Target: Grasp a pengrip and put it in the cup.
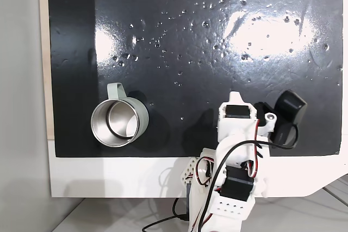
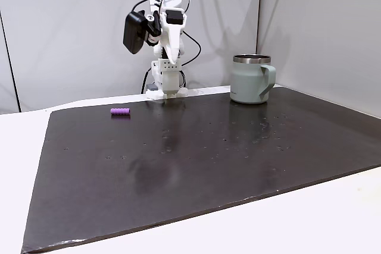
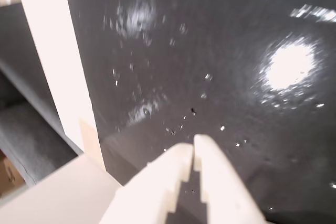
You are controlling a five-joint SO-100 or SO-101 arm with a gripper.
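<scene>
Clearly, our claw (image 3: pixel 194 142) is pinched closed and empty, well apart from the pengrip (image 2: pixel 120 111); unopened, we risk nudging it away.

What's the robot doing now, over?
Gripper shut, empty, above the mat. Pengrip lying on mat, cup upright. Nothing in the way.

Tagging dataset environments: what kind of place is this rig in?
Likely a lab or office tabletop test bench, not a home. A black mat covers a white table boxed in by plain grey partition walls, and the small white arm has loose exposed wiring. On the mat: a mug and a purple grip.
</scene>
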